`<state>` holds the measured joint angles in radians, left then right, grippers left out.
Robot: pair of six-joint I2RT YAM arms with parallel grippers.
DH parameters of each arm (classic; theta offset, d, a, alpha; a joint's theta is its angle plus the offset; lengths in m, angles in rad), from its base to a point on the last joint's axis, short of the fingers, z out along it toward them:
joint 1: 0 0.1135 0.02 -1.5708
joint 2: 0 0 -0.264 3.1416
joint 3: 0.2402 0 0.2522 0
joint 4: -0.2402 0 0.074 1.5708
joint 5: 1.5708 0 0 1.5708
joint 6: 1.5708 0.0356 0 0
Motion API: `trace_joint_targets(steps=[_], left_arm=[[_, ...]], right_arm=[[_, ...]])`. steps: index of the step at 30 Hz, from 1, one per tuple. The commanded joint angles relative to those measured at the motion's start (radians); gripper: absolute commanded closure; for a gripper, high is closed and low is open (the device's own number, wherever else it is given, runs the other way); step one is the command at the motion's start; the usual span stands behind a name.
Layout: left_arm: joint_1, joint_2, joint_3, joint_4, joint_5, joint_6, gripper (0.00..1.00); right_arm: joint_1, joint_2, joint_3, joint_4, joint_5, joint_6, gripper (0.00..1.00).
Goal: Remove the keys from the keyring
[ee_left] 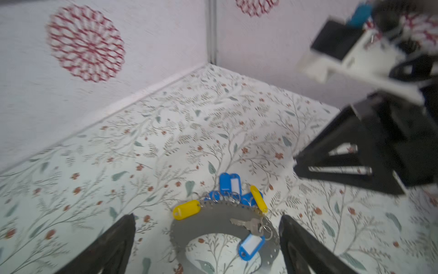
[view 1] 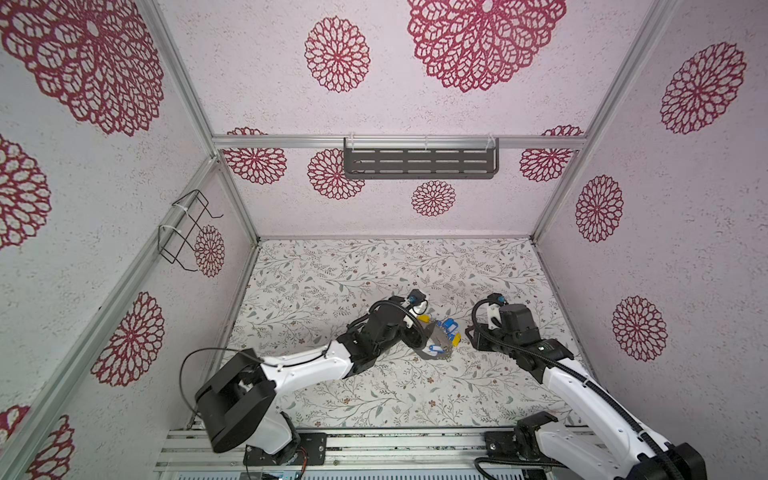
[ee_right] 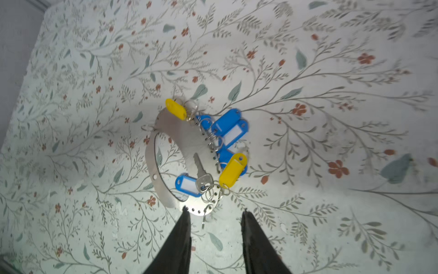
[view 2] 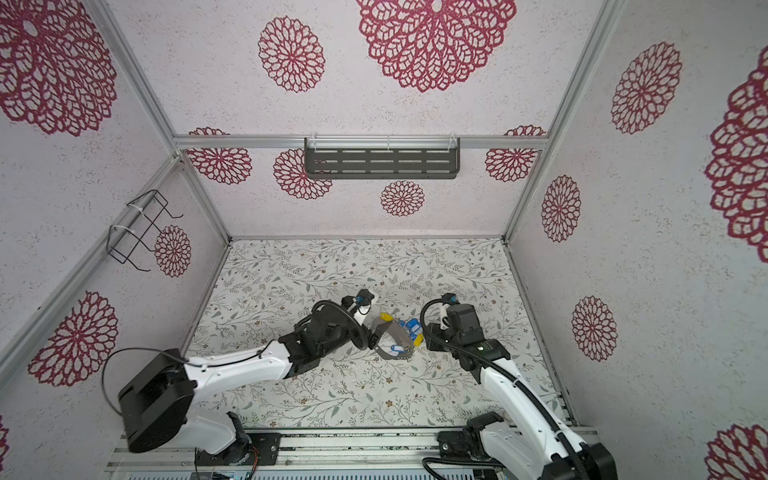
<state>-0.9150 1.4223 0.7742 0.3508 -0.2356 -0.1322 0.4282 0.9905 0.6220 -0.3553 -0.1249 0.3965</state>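
The keyring (ee_right: 176,136), a flat grey hoop with small holes along its rim, lies flat on the floral tabletop (view 1: 332,282) between both arms; it also shows in both top views (view 1: 432,355) (view 2: 388,353). Several keys hang from its rim on small silver loops: blue tags (ee_right: 227,125) (ee_left: 229,184), yellow tags (ee_right: 233,169) (ee_left: 186,209), and a silver key (ee_right: 201,170) beside a blue tag (ee_right: 187,183). My left gripper (ee_left: 206,219) is open wide, its fingers on either side of the hoop, apart from it. My right gripper (ee_right: 215,210) is open, both fingertips clear of the hoop, nothing held.
The right arm's black fingers (ee_left: 355,161) stand close beside the tags in the left wrist view. A dark slotted shelf (view 1: 419,163) hangs on the back wall and a wire rack (view 1: 187,232) on the left wall. Aluminium rails (view 1: 374,444) run along the front edge.
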Motion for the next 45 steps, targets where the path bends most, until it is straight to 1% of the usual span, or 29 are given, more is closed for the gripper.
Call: trace_joint_targets(steps=[1, 4, 7, 9, 11, 13, 15, 17, 20, 24, 28, 32, 37, 40, 41, 43, 45], left_arm=[[0.024, -0.034, -0.08, -0.084, -0.315, -0.226, 0.03], [0.061, -0.089, -0.071, -0.274, -0.349, -0.396, 0.03], [0.093, -0.119, -0.083, -0.388, -0.361, -0.485, 0.03], [0.108, -0.129, -0.117, -0.386, -0.362, -0.52, 0.03], [0.124, -0.136, -0.145, -0.373, -0.341, -0.543, 0.03], [0.133, -0.14, -0.161, -0.369, -0.323, -0.559, 0.03], [0.136, -0.144, -0.171, -0.371, -0.316, -0.567, 0.03], [0.136, -0.147, -0.178, -0.368, -0.311, -0.572, 0.03], [0.137, -0.15, -0.182, -0.365, -0.309, -0.573, 0.03], [0.139, -0.157, -0.178, -0.363, -0.297, -0.566, 0.03], [0.14, -0.163, -0.173, -0.367, -0.292, -0.561, 0.03], [0.139, -0.175, -0.178, -0.369, -0.289, -0.564, 0.03], [0.139, -0.191, -0.185, -0.367, -0.281, -0.566, 0.03], [0.14, -0.198, -0.184, -0.368, -0.283, -0.562, 0.03], [0.14, -0.2, -0.183, -0.368, -0.284, -0.561, 0.03], [0.143, -0.201, -0.179, -0.368, -0.283, -0.558, 0.03], [0.142, -0.203, -0.175, -0.37, -0.281, -0.556, 0.03]], right_arm=[[0.112, 0.082, 0.057, 0.033, 0.064, 0.007, 0.6], [0.173, 0.172, 0.094, 0.03, 0.099, -0.016, 0.56], [0.214, 0.249, 0.14, 0.008, 0.135, -0.036, 0.55], [0.248, 0.301, 0.174, -0.003, 0.164, -0.055, 0.55], [0.274, 0.348, 0.201, -0.013, 0.198, -0.089, 0.56], [0.295, 0.396, 0.227, -0.035, 0.226, -0.15, 0.55], [0.308, 0.434, 0.238, -0.056, 0.24, -0.206, 0.5], [0.311, 0.462, 0.24, -0.067, 0.264, -0.237, 0.45], [0.307, 0.48, 0.228, -0.039, 0.282, -0.255, 0.44], [0.296, 0.495, 0.242, -0.006, 0.274, -0.263, 0.51], [0.277, 0.542, 0.262, -0.002, 0.262, -0.296, 0.53], [0.241, 0.601, 0.276, -0.001, 0.249, -0.311, 0.58], [0.219, 0.64, 0.285, -0.01, 0.253, -0.32, 0.58], [0.218, 0.664, 0.29, -0.02, 0.231, -0.312, 0.57], [0.218, 0.672, 0.293, -0.022, 0.227, -0.307, 0.59], [0.218, 0.68, 0.298, -0.026, 0.236, -0.294, 0.69], [0.218, 0.678, 0.303, -0.031, 0.249, -0.283, 0.82]])
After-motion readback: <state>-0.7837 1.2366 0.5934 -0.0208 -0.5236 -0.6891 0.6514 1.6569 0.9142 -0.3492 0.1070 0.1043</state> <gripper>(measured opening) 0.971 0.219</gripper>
